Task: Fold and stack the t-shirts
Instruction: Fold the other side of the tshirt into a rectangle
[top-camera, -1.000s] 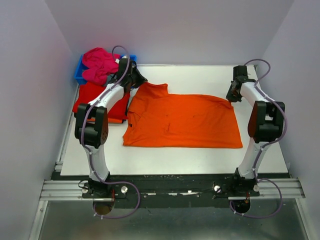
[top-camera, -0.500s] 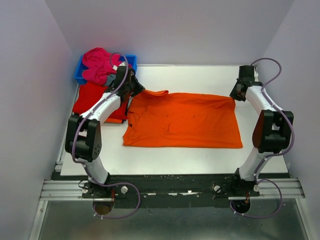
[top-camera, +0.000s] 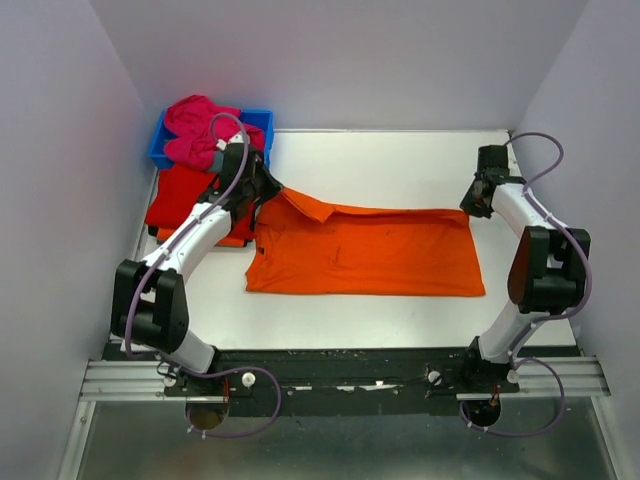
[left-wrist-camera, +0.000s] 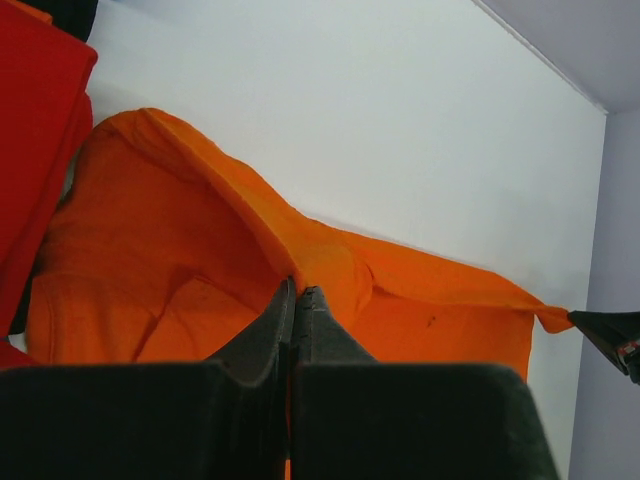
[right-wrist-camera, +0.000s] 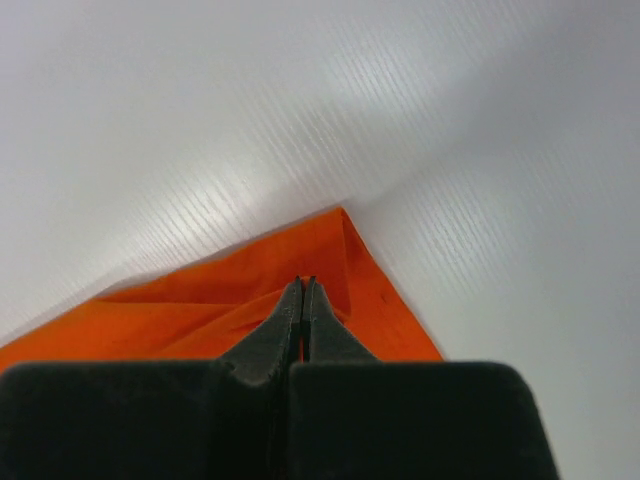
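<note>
The middle shirt (top-camera: 370, 255) lies on the table (top-camera: 400, 160). The left gripper (left-wrist-camera: 296, 290) pinches its far left corner, and the right gripper (right-wrist-camera: 303, 282) pinches its far right corner. A second shirt (top-camera: 180, 195) lies just left of it. Behind that sits the bin (top-camera: 262, 120), with a third shirt (top-camera: 190, 130) piled in it.

The bare bench (top-camera: 400, 160) lies open beyond the orange t-shirt (top-camera: 370, 255), between the two arms, and in a strip along its near hem. The left side is crowded: the red t-shirt (top-camera: 175, 195) lies just beside the orange one, the blue bin (top-camera: 260, 120) heaped with the pink t-shirt (top-camera: 195, 130) fills the far-left corner, and the left arm (top-camera: 200, 225) reaches across the red cloth. The right arm (top-camera: 517, 202) lines the right edge.
</note>
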